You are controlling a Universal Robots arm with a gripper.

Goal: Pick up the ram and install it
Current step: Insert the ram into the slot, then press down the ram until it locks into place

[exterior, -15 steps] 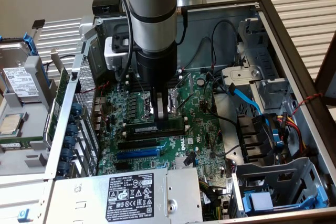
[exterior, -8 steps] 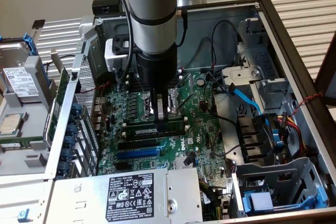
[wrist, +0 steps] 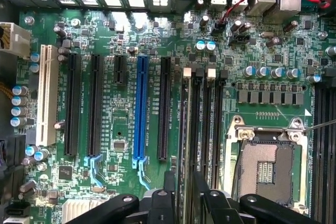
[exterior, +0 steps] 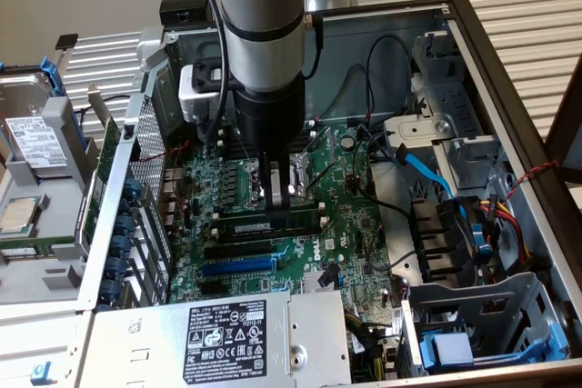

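My gripper [exterior: 284, 204] reaches straight down into the open computer case, over the memory slots of the green motherboard [exterior: 359, 224]. The ram [exterior: 259, 223], a long narrow stick, stands on edge along a slot right under the fingers. In the wrist view it shows edge-on as a thin line [wrist: 184, 140] running away from my gripper [wrist: 185, 195], whose dark fingers [wrist: 169, 184] close in on either side of it. Beside it lie black memory slots [wrist: 216, 119] with white end clips. Whether the stick is pressed fully into its slot is not visible.
An open CPU socket [wrist: 268, 166] lies beside the slots. Long expansion slots, one of them blue [wrist: 140, 114], lie on the other side. A power supply [exterior: 227, 333] sits at the front; blue and black cables [exterior: 427, 170] and drive cages [exterior: 482, 333] are at the exterior view's right.
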